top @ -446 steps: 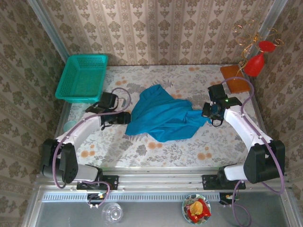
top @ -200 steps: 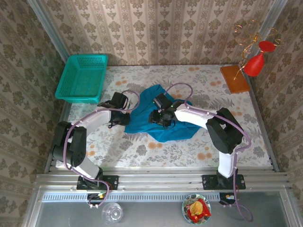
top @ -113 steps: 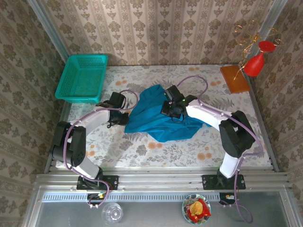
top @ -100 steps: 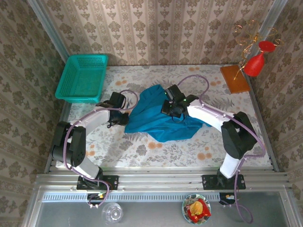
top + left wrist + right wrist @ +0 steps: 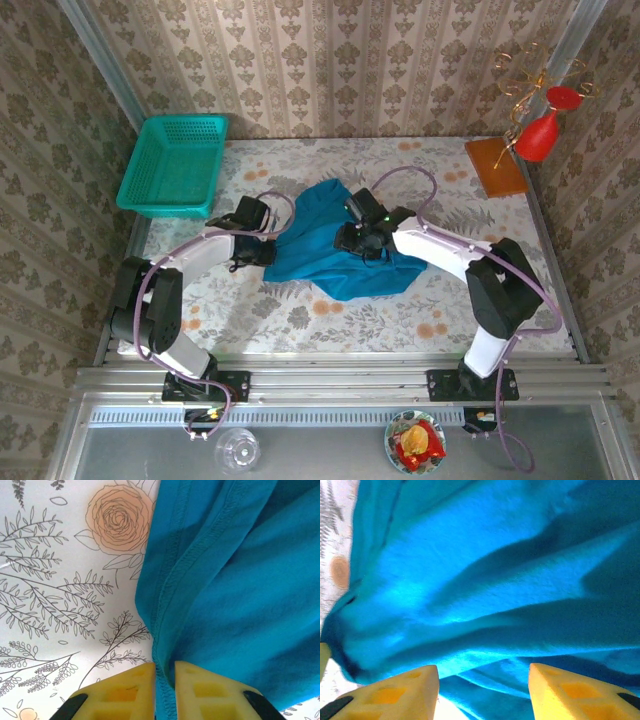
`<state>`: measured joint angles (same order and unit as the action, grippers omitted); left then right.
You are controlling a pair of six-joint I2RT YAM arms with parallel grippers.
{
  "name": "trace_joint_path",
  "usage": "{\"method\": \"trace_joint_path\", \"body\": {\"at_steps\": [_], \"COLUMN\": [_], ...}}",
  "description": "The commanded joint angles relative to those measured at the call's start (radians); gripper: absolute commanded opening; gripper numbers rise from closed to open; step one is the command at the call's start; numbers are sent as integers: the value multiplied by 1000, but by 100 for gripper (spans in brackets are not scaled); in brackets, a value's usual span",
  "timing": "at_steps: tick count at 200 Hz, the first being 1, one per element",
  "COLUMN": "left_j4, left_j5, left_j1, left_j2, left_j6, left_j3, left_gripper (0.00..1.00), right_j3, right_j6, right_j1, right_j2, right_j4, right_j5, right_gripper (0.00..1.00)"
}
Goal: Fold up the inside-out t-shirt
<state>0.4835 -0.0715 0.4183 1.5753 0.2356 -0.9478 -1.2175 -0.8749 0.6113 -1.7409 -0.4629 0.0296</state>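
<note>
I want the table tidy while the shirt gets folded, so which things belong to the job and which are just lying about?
Job: t-shirt; left pincer pinching its hem; right pincer open over it.
Lying about: basket; orange board; red vase; glass; dish.

Left claw narrow, right claw wide.

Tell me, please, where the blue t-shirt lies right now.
In the top view, the t-shirt lies bunched mid-table; the left claw pinches its left edge and the open right claw is over its middle.
</note>
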Motion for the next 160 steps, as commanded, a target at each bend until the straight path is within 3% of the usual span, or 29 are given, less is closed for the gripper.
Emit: {"method": "trace_joint_path", "body": {"at_steps": [1, 33, 48, 64, 93, 160], "left_j4": [-3, -11, -21, -26, -40, -130], "left_j5": [2, -15, -45, -74, -167, -456], "left_j1": [-1, -7, -23, -44, -93, -184], "left_j2": [10, -3, -19, -54, -142, -303], "left_j6": [5, 7, 11, 13, 13, 56], "left_j3": [14, 11, 11, 7, -18, -98], "left_gripper": [12, 0, 0, 0, 0, 0], "right_j3": [11, 4, -9, -25, -37, -128], "right_j6": [-36, -45, -41, -29, 14, 141], "right_j1": [-1, -17, -29, -47, -93, -183], "right_j2": [-38, -76, -86, -87, -18, 328], "right_j4": [-28, 56, 67, 62, 39, -139], "right_j5": [-46, -32, -36, -29, -37, -126], "right_gripper": [54, 51, 46, 33, 0, 0]}}
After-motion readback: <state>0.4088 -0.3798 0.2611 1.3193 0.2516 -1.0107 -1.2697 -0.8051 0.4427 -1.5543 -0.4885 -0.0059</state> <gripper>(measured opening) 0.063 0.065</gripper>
